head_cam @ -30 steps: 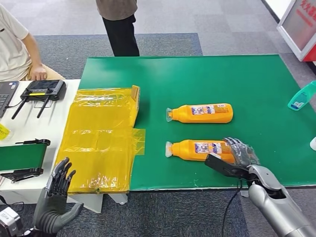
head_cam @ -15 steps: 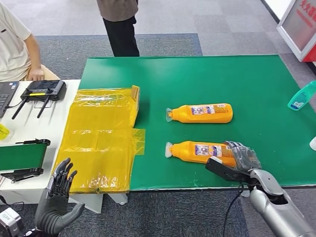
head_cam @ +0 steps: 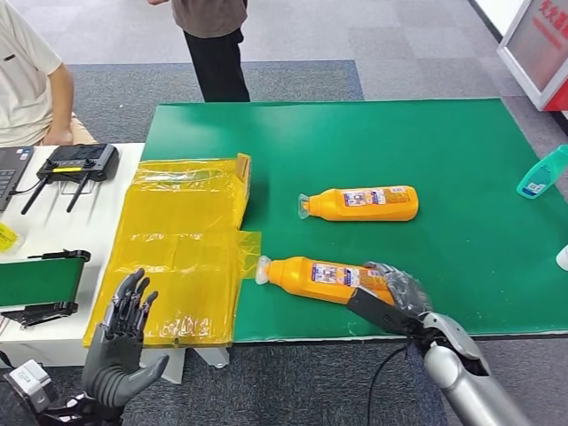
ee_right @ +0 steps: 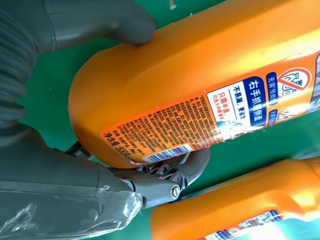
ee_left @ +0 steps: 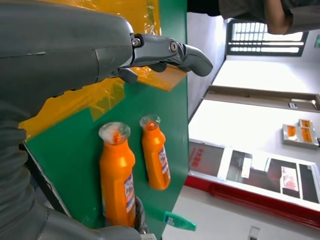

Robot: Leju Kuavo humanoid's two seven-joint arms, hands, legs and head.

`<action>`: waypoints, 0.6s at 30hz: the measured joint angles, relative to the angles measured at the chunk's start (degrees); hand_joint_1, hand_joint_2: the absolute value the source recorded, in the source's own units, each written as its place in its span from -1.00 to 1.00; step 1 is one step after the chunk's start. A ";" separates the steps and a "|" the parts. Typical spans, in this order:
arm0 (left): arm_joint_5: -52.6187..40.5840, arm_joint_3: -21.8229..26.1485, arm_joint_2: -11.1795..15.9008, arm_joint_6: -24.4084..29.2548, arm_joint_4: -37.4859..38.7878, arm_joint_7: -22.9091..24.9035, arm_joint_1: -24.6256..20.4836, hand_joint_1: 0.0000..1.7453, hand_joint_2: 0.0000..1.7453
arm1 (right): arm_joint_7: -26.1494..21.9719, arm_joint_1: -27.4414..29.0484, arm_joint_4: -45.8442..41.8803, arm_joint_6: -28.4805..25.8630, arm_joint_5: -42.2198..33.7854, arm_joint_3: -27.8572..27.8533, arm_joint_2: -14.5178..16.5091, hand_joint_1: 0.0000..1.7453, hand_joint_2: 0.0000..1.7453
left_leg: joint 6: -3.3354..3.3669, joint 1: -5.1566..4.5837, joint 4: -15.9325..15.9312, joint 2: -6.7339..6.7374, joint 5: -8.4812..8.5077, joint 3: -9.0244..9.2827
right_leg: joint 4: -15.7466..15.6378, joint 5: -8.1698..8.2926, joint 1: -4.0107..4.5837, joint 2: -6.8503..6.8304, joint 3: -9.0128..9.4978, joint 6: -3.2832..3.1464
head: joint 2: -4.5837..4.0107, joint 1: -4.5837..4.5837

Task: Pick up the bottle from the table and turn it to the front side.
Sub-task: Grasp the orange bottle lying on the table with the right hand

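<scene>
While clasping the bottle (head_cam: 315, 277) at its base end, right hand (head_cam: 395, 295) wrapping it with thumb (ee_right: 113, 22) on one side and fingers (ee_right: 177, 176) curling round the other, sitting close to the mat's (head_cam: 402, 133) near edge. Lying lengthwise along that edge, cap pointing toward the mat's left side and just reaching the yellow bag (head_cam: 181, 240) draped over that side. Not telling clearly whether resting on the mat or riding just above it. Showing fine print and a barcode toward the wrist camera, so probably presenting the back label; likely calling for a roll about the long axis, with the right hand already in place for it.

Hanging off the mat's near left corner, left hand (head_cam: 124, 342) spreading its fingers wide, holding nothing, well apart from the bottle.

Lying parallel and farther in on the mat, second bottle (head_cam: 361, 203) staying apart from the grasp. Sitting at the mat's right edge, teal bottle (head_cam: 541, 173). Possibly snagging the bag with the cap during the turn.
</scene>
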 joint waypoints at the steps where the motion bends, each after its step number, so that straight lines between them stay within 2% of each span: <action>1: 0.06 -0.31 0.15 0.11 -0.04 0.04 -0.05 -1.00 1.00 | -0.19 0.17 -0.22 0.13 -0.57 -0.02 0.27 1.00 1.00 | 0.00 0.00 0.00 0.00 0.00 0.00 | 0.00 0.00 0.00 0.00 0.00 0.00 | 0.00 0.01; 18: 1.35 -2.55 1.66 1.09 -0.51 0.85 -0.31 -1.00 1.00 | -4.88 5.69 -9.28 4.40 -16.01 -1.99 7.88 1.00 1.00 | 0.00 0.00 0.00 0.00 -0.05 -0.03 | 0.00 -0.07 0.00 0.00 -0.04 -0.03 | 0.00 0.00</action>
